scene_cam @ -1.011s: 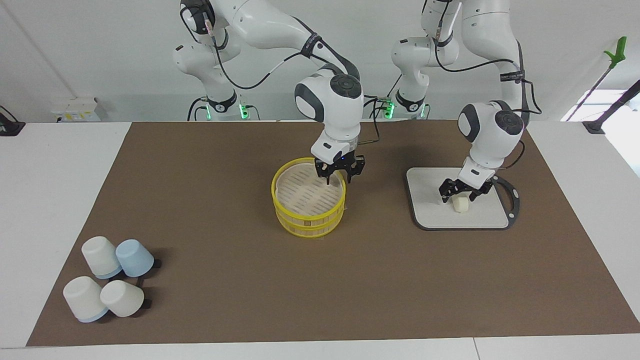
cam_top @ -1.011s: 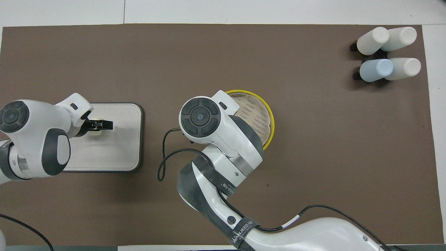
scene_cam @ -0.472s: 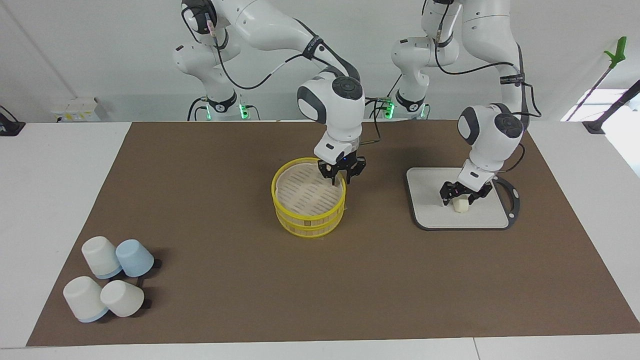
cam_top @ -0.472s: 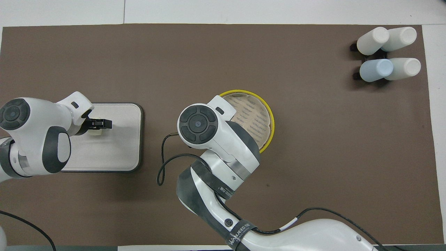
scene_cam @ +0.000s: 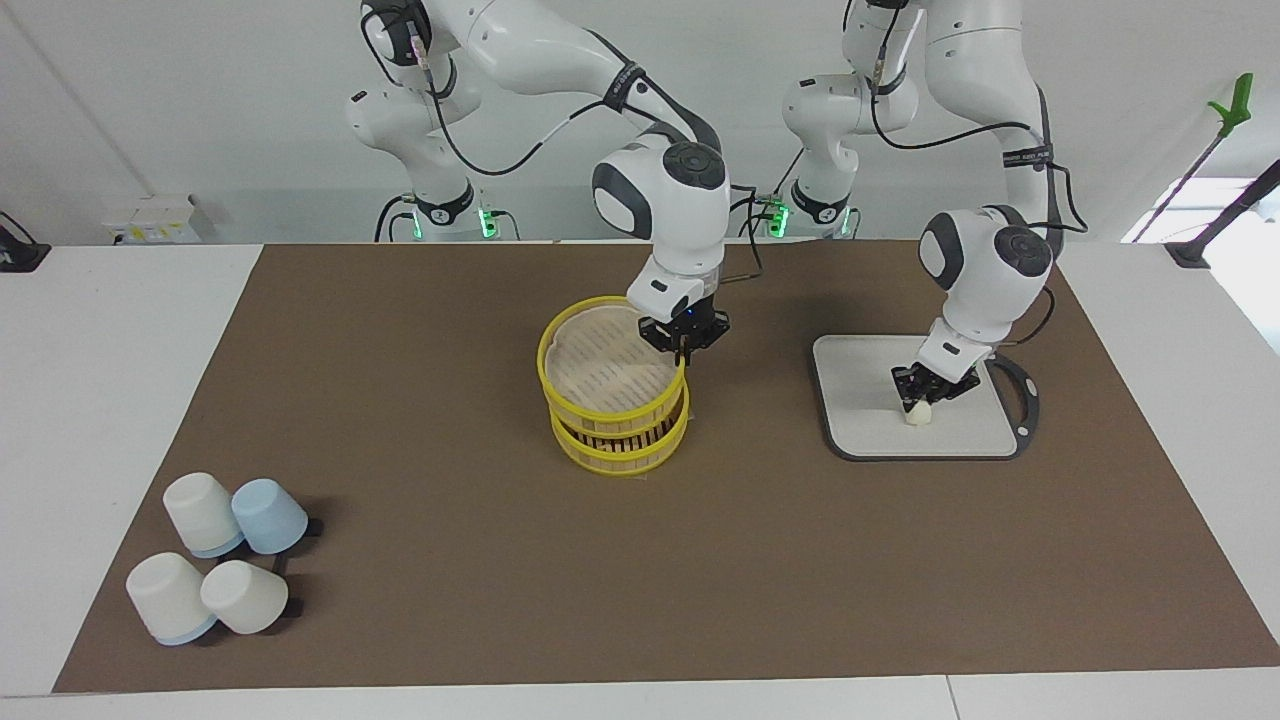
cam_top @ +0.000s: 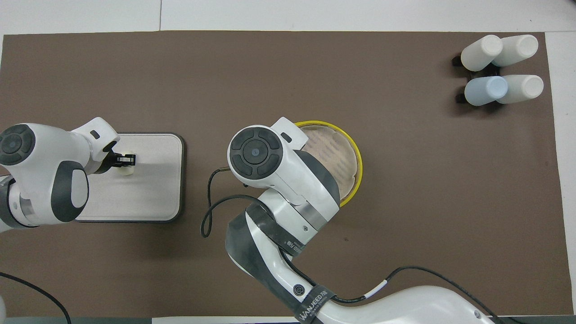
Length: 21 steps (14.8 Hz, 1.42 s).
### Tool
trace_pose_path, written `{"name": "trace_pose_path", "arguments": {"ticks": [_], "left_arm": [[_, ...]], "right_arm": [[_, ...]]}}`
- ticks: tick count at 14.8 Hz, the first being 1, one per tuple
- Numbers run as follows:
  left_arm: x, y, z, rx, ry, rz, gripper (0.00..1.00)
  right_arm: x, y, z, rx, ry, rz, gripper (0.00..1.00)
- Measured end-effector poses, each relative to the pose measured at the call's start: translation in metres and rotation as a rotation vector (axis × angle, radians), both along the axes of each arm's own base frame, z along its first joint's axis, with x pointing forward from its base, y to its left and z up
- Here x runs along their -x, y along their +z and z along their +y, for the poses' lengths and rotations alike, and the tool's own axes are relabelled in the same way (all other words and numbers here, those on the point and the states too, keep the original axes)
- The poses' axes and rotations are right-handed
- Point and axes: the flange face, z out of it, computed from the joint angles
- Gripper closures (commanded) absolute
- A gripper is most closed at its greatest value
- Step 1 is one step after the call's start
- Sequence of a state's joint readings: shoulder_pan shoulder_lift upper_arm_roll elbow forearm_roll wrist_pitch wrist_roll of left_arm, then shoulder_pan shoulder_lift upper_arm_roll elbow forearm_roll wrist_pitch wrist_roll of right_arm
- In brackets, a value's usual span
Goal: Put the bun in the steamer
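The steamer (scene_cam: 610, 385) stands in the middle of the brown mat. Its upper tier (scene_cam: 600, 365) is raised and tilted off the lower tier (scene_cam: 620, 452). My right gripper (scene_cam: 684, 350) is shut on the upper tier's yellow rim, on the side nearer the grey board. In the overhead view the right wrist hides that gripper, and only part of the steamer (cam_top: 339, 157) shows. The small cream bun (scene_cam: 918, 413) lies on the grey board (scene_cam: 960, 435). My left gripper (scene_cam: 917, 397) is shut on the bun (cam_top: 128, 169) from above.
The grey board (cam_top: 153, 193) with a black handle lies toward the left arm's end of the table. Several white and pale-blue cups (scene_cam: 215, 565) stand upside down on a black rack at the mat's corner toward the right arm's end, farther from the robots than the steamer.
Both grippers have closed. The left one shut on the bun. The right one shut on the steamer's rim and raised the upper tier, which now tilts off the lower one.
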<state>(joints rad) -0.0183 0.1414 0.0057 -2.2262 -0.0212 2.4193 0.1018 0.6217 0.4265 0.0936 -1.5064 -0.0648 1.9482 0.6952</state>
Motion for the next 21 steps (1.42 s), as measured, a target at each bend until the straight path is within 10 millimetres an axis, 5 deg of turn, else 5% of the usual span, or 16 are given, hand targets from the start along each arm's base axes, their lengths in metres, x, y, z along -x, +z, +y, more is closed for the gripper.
{"name": "trace_pose_path", "arguments": {"ticks": [2,4,7,9,12,14,18,21], "left_arm": [[-0.006,0.011,-0.002,0.003,0.006,0.006,0.89],[-0.027,0.054,-0.019,0.010,0.057,0.045,0.89],[-0.051,0.157,-0.110,0.011,0.152,0.085,0.87],[-0.048,0.188,-0.190,0.021,0.218,0.063,0.87],[-0.019,0.177,-0.308,0.056,0.278,0.025,0.87],[0.006,0.162,-0.369,0.087,0.284,0.000,0.87],[0.054,0.091,-0.442,0.101,0.270,-0.024,0.84],[0.058,0.038,-0.458,0.093,0.263,-0.029,0.80]], "right_arm": [[-0.023,0.044,-0.034,0.038,0.021,0.041,1.00],[-0.053,0.086,-0.099,0.046,0.067,0.060,1.00],[-0.080,0.121,-0.218,0.052,0.171,0.135,1.00],[-0.086,0.121,-0.286,0.046,0.228,0.190,1.00],[-0.079,0.097,-0.363,0.020,0.327,0.270,1.00],[-0.069,0.086,-0.374,0.012,0.359,0.302,1.00],[-0.058,0.082,-0.355,0.018,0.393,0.292,1.00],[-0.056,0.078,-0.355,0.019,0.395,0.286,1.00]]}}
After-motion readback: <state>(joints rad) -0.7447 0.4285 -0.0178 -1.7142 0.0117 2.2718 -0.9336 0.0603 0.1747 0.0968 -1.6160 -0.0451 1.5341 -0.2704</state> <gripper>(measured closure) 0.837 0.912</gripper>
